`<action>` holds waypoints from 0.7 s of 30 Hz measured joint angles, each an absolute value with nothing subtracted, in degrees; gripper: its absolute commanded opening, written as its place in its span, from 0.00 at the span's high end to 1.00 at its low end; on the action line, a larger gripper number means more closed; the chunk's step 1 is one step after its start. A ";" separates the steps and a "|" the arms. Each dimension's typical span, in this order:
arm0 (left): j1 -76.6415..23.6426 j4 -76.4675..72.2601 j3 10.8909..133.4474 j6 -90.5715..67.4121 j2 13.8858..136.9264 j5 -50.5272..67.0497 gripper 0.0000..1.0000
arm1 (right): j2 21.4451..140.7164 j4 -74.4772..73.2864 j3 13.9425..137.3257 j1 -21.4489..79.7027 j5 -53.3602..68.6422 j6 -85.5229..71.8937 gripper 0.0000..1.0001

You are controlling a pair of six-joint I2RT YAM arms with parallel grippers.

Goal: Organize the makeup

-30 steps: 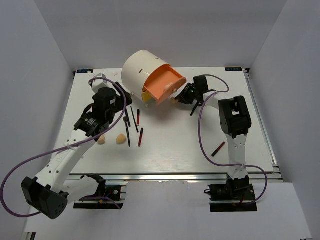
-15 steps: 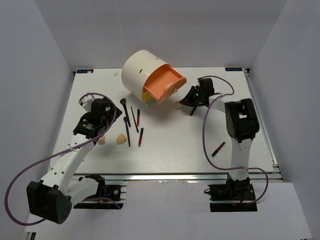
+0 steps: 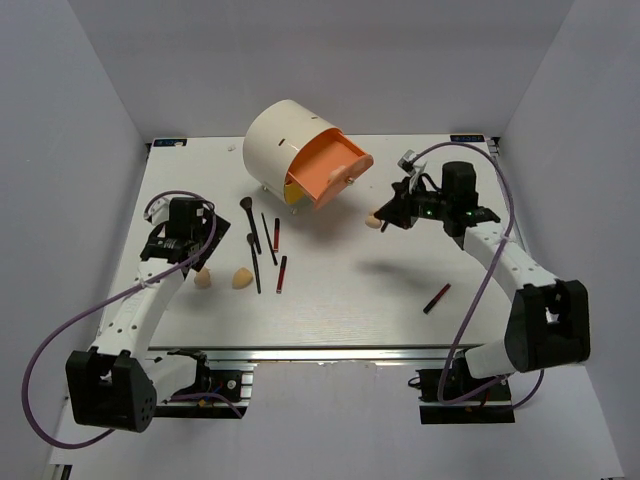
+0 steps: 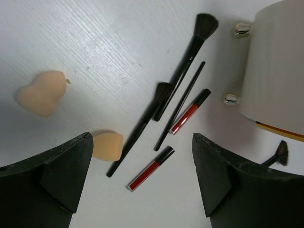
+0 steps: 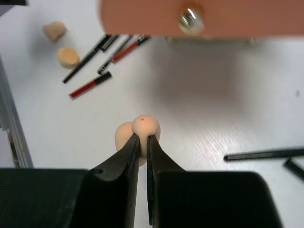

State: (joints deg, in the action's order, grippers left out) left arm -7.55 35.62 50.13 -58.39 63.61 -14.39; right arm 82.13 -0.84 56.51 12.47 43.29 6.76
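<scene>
Two sponges lie lower left, just beside the left gripper, fingers spread, empty. Mid-right, the right gripper pinches a third sponge, apparently lifted. Step: stowing it. Next, likely: carry to the open drawer, release. The wrist and top views show the pinch; only the top view shows the drawer's tray.

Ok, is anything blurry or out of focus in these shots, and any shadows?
Right wrist view: the orange drawer front and its knob are blurred, the pinched sponge sharper. Left wrist view: brushes crisp, the left gripper's fingers dark and featureless. Top view: a soft shadow on the table below the right arm.
</scene>
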 measured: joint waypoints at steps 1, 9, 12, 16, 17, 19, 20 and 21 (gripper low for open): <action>-7.16 36.01 50.19 -58.22 64.29 -13.87 0.05 | 80.82 -1.17 57.10 12.51 45.28 8.56 1.00; -5.93 38.15 51.05 -54.81 66.15 -11.40 0.02 | 84.12 2.72 75.68 16.21 46.33 6.55 1.00; -5.93 39.13 51.11 -53.23 65.91 -11.42 0.02 | 88.49 4.89 83.83 19.38 42.39 3.97 0.97; -5.91 40.34 51.03 -51.46 64.42 -11.49 0.02 | 95.64 4.80 92.03 23.46 37.04 2.37 0.83; -5.87 40.45 50.98 -51.16 63.83 -11.51 0.02 | 97.34 4.27 93.51 24.14 36.14 2.22 0.80; -5.80 40.49 50.76 -50.59 62.63 -11.57 0.02 | 101.78 2.55 97.21 25.34 34.54 1.93 0.76; -5.78 40.53 50.48 -50.37 62.02 -11.60 0.02 | 103.59 1.50 98.45 25.58 33.91 2.02 0.75; -5.78 40.69 50.11 -50.15 61.41 -11.66 0.02 | 105.23 0.12 99.48 25.65 33.23 2.26 0.74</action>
